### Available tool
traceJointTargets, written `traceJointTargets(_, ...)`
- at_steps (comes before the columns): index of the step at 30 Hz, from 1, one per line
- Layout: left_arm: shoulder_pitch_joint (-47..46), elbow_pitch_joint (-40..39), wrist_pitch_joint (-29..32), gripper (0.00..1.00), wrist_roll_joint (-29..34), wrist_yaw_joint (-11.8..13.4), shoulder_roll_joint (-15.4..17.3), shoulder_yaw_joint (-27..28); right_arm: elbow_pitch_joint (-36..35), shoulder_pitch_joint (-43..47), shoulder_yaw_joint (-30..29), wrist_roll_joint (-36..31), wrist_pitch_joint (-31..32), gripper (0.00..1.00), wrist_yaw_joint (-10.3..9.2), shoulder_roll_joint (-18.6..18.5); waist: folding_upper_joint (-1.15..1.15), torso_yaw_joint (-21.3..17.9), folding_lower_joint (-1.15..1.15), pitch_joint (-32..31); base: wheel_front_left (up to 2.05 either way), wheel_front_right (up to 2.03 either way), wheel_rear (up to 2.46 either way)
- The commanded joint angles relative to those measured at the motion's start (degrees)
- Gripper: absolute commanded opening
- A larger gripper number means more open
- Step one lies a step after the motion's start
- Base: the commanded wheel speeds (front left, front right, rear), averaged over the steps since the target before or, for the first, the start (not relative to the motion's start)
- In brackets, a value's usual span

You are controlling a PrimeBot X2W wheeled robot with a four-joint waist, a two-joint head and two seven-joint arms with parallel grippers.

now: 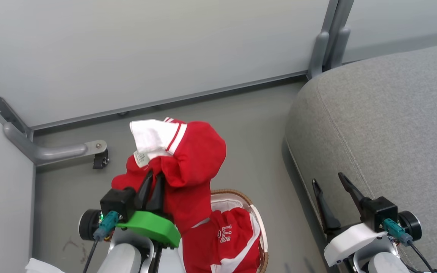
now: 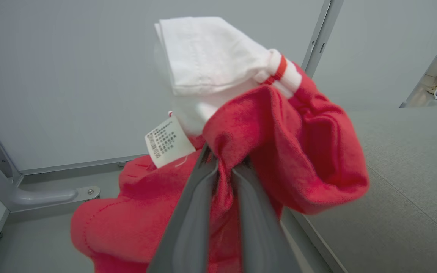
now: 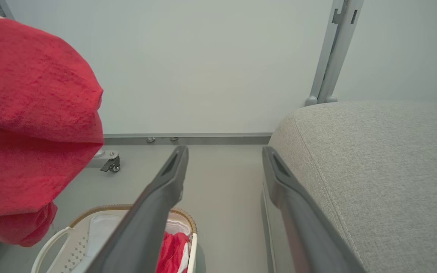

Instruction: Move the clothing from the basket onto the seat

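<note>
My left gripper (image 1: 154, 178) is shut on a red garment with white trim (image 1: 192, 159), lifted above the basket; its folds drape over the fingers (image 2: 188, 220) and a white care label (image 2: 167, 142) hangs out. A second red garment with dark white-edged letters (image 1: 228, 237) lies in the white basket with the brown woven rim (image 1: 254, 212). The grey upholstered seat (image 1: 393, 125) spreads to the right. My right gripper (image 1: 330, 182) stands open beside the seat's left edge, holding nothing. The lifted garment (image 3: 32, 125) hangs at the left of the right wrist view, above the basket (image 3: 89, 223).
Grey partition walls stand behind and to the left, with a metal support foot (image 1: 66, 151) and its small caster (image 1: 101, 161) on the grey floor (image 1: 256, 125). A vertical post (image 1: 326, 41) rises at the seat's back corner.
</note>
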Motion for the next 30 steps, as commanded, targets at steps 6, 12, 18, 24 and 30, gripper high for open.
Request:
traceJointTargets(6,-2.7,-5.6,-0.1,0.0,-3.2,1.1,0.1,-0.6,0.6,2.1,1.0,-0.4,-0.1,1.0,-0.05,-0.2,0.0,1.1,0.01,-2.3,0.0,0.0,0.0)
traceJointTargets(12,-4.1,-8.0,-0.1,0.0,-4.4,1.8,0.1,-2.2,1.1,2.7,3.7,-1.1,-0.1,1.0,-0.04,-0.4,0.0,1.6,0.01,-2.6,0.0,0.0,0.0)
traceJointTargets(18,-4.8,-8.2,-0.1,0.0,-4.8,2.0,0.1,-4.1,1.8,0.3,12.8,-1.5,-0.1,1.0,-0.05,-2.3,0.0,2.6,0.01,-2.2,0.0,0.0,0.0)
traceJointTargets(24,-5.3,-7.8,-0.1,0.0,-5.8,2.2,0.1,-6.3,3.0,-4.8,22.0,0.3,-0.1,1.0,-0.05,-2.6,0.0,3.8,0.01,-1.6,0.0,0.0,0.0)
traceJointTargets(30,-5.8,-7.4,-0.1,0.0,-6.6,2.4,0.1,-8.2,3.9,-10.3,27.3,3.1,-0.1,1.0,-0.05,-0.9,0.0,5.1,0.01,-0.9,0.0,0.0,0.0)
